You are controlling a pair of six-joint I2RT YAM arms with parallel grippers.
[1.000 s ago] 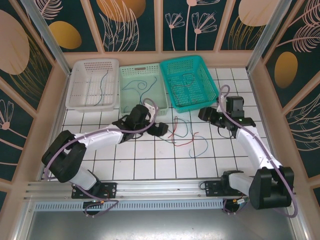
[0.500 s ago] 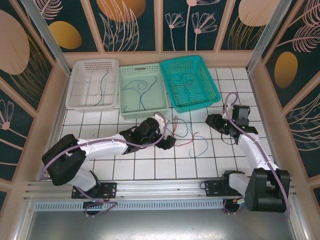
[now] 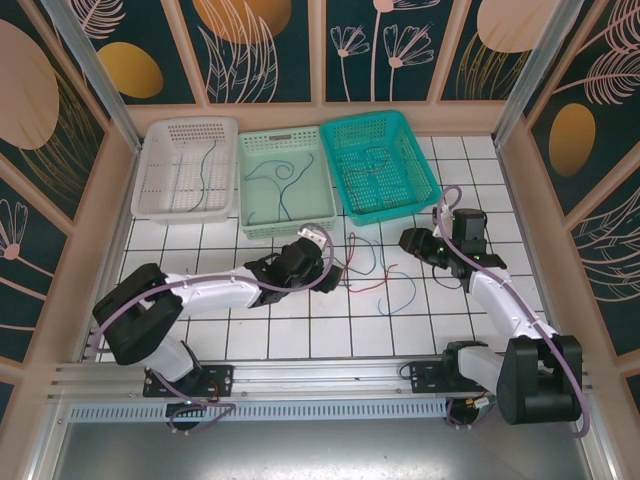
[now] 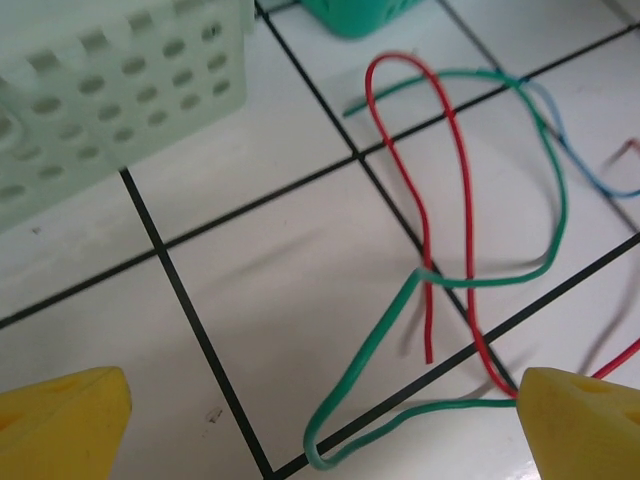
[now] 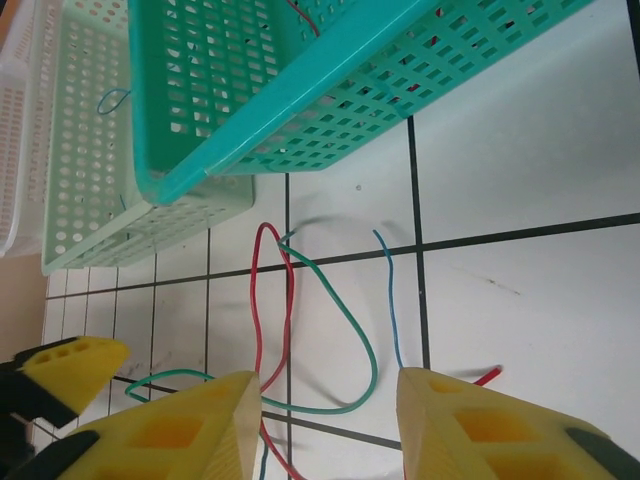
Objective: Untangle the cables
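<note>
A loose tangle of cables [image 3: 372, 268] lies on the white tiles in front of the baskets. My left gripper [image 4: 320, 440] is open and low over its left end. A bend of the green cable [image 4: 563, 205] lies on the tile between the yellow fingertips [image 4: 60, 425], and the red cable [image 4: 428, 320] crosses it. My right gripper [image 5: 325, 420] is open with nothing in it, above the right side of the tangle. Below it lie the green cable [image 5: 376, 366], the red cable [image 5: 255, 306] and a blue cable [image 5: 393, 306].
Three baskets stand in a row at the back: white [image 3: 150, 175], pale green [image 3: 250, 190] and teal [image 3: 425, 180], each with thin cables inside. The teal basket [image 5: 300, 110] is close in front of the right gripper. Wooden walls close in both sides.
The left gripper has moved slightly lower over the cables' left end. The right gripper shifted slightly and its jaws narrowed.
</note>
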